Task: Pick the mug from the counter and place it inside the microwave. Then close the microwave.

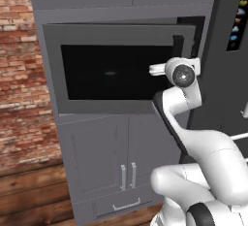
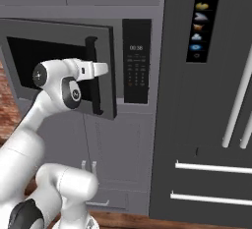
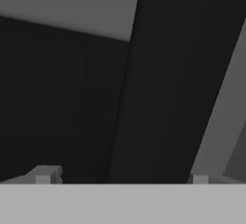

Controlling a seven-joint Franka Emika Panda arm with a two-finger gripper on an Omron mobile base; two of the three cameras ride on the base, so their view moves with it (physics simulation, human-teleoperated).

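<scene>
My hand (image 3: 122, 177), fingers spread and empty, sits by the microwave (image 1: 116, 65) door's handle (image 2: 93, 75); mug unseen, presumably inside, so I'm on closing: next push the door shut.

The microwave (image 1: 116, 70) interior is mostly hidden behind its partly open dark door. In the hand view only the very tips of the fingers (image 3: 45, 174) show at lower left and right; surfaces ahead are indistinct dark panels.
</scene>
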